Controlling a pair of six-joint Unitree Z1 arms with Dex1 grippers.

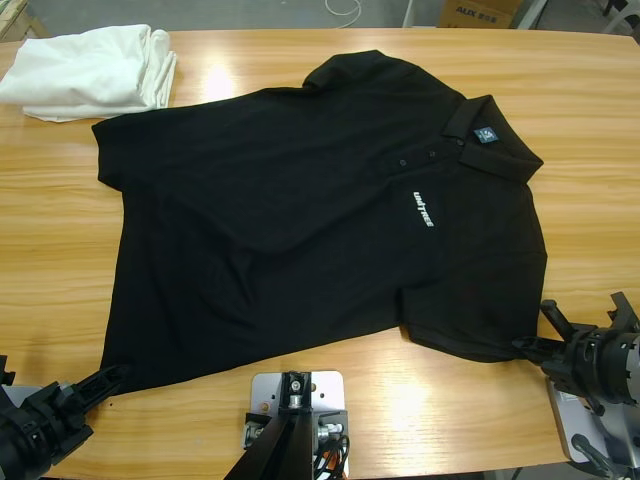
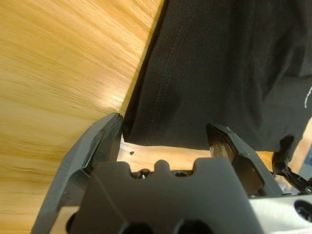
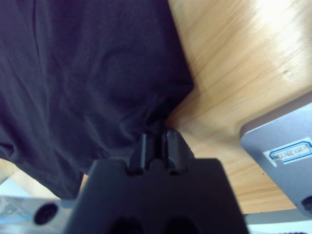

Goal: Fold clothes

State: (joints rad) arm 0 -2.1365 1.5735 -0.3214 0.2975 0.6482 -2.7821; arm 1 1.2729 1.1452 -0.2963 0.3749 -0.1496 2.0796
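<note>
The black polo shirt (image 1: 310,220) lay flat across the middle of the surface (image 1: 60,250), the right tool (image 3: 157,139) pinching its sleeve edge at lower right, the left tool (image 2: 168,139) spread wide at the hem corner, which might slip free.

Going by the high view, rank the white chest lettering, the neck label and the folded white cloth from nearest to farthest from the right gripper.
Measured from the right gripper, at the shirt's near-right sleeve:
1. White chest lettering, mid-shirt, up and left of it.
2. Neck label, inside the collar, farther up the table.
3. Folded white cloth, at the far-left corner.
</note>
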